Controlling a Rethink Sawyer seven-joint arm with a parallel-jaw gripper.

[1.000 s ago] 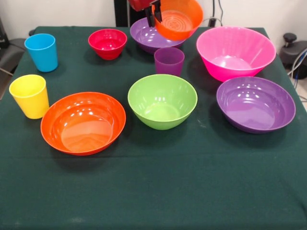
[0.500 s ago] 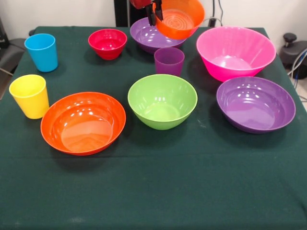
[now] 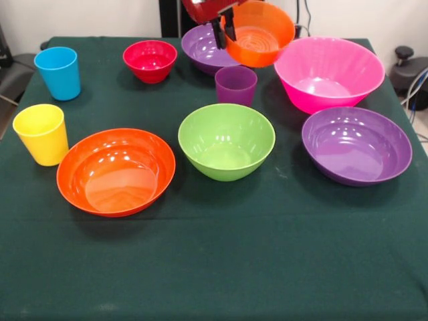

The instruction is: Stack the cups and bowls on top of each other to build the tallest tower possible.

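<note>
Gripper [image 3: 227, 30] clamped on small orange bowl [image 3: 259, 33] rim, bowl tilted, held above desk [image 3: 214, 267], apparently over gap between far purple bowl [image 3: 202, 48] and pink bowl [image 3: 329, 72].

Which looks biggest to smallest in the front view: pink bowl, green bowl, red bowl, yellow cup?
1. pink bowl
2. green bowl
3. yellow cup, as it stands nearer the camera
4. red bowl.

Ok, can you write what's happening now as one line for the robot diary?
gripper: shut on small orange bowl | bowl: lifted, tilted, over far purple bowl | tower: not started
</note>
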